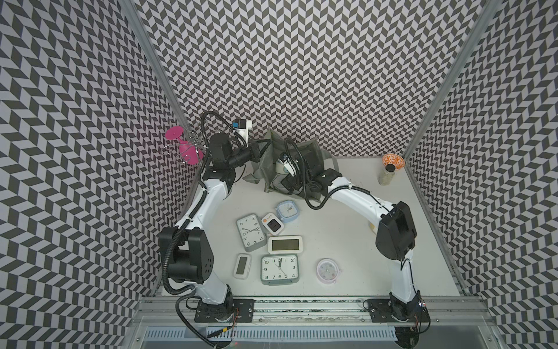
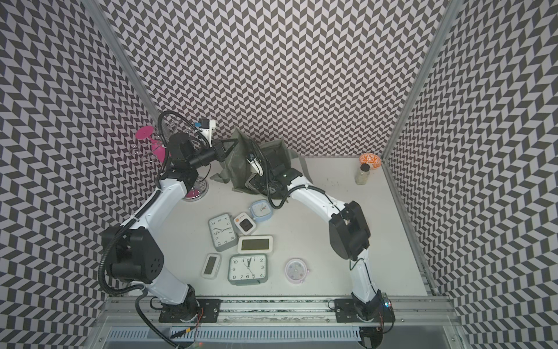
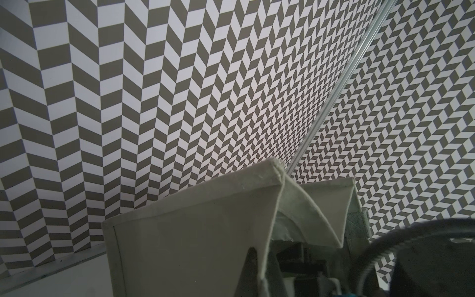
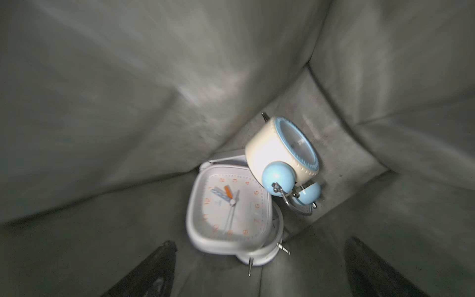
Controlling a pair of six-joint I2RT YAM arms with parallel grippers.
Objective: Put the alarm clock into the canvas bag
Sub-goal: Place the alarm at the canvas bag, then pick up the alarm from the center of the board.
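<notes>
The right tool (image 4: 261, 243) stands wide and empty inside the bag (image 4: 128, 102). The alarm clock (image 4: 270, 151) lies loose just below it, against a white clock (image 4: 228, 213). The left tool (image 1: 262, 147) pinches the bag rim. Risk: the right tool snags fabric on withdrawal and tips the bag.

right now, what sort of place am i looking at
Most likely a robot test booth, not a home: chevron-patterned walls enclose a white table, two arms are bolted to a metal rail, and assorted alarm clocks lie spread out.

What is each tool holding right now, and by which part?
The left tool is shut on the canvas bag, pinching its upper edge. The right tool is open inside the bag, holding nothing; the clocks lie free below it.
</notes>
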